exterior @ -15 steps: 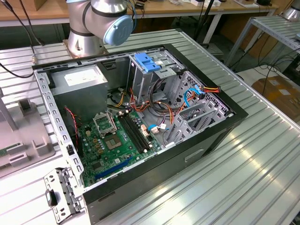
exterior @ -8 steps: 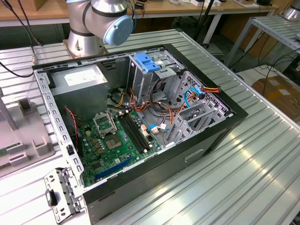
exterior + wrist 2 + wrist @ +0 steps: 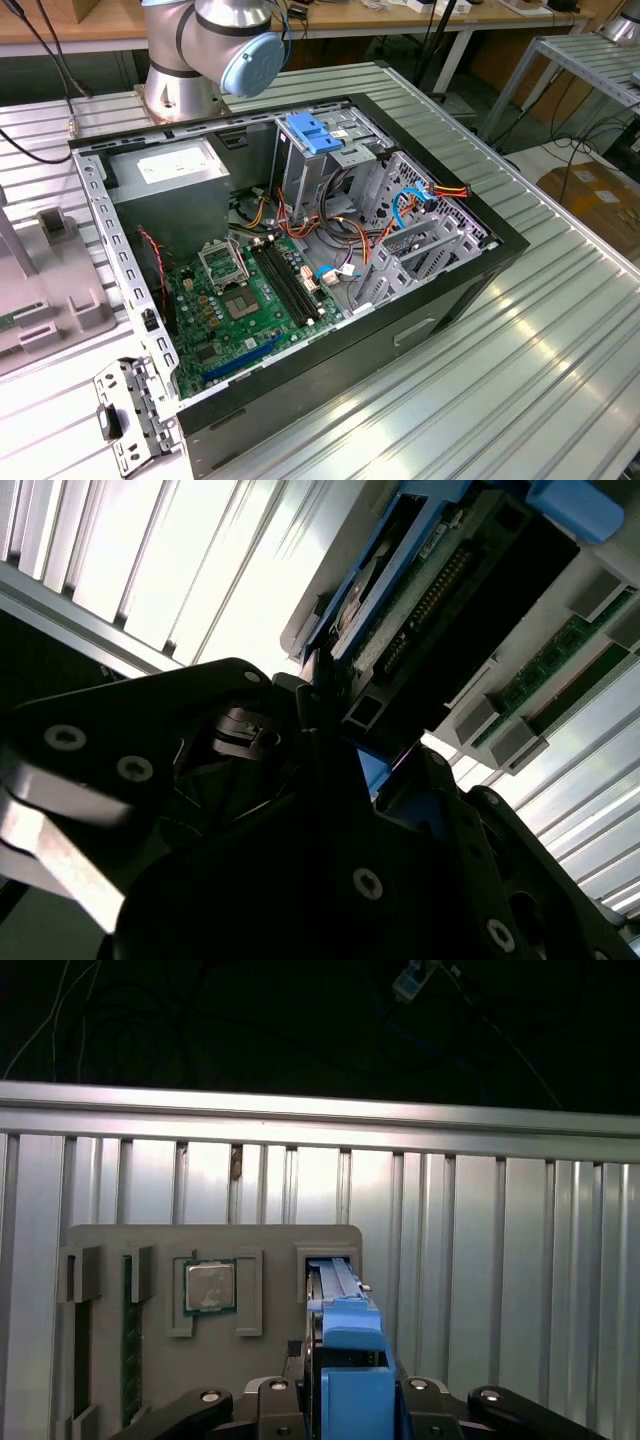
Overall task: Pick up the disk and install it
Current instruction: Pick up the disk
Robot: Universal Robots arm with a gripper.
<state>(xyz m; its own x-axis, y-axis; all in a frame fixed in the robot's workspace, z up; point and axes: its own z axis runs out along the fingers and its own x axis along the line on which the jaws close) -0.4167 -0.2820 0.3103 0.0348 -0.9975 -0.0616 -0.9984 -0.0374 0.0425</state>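
One claw (image 3: 350,1392) pinches the one disk (image 3: 345,1330), on edge in a slot of the grey holder (image 3: 270,1245) beside one processor chip (image 3: 209,1287), at nine o'clock of the open computer case (image 3: 300,400) on the desk (image 3: 500,380), its label hidden.

- The computer case (image 3: 400,335) sat on the table (image 3: 560,340).
- In the exterior view, the holder (image 3: 50,290) lay at its nine o'clock.
- The disk (image 3: 350,1360) stood in the holder.

The exterior view is lit brightly and evenly, and only soft shadows are cast inside the computer case (image 3: 400,340). In the second wrist view the desk (image 3: 200,570) is blown out by glare, and the claw (image 3: 355,730) is left in silhouette.
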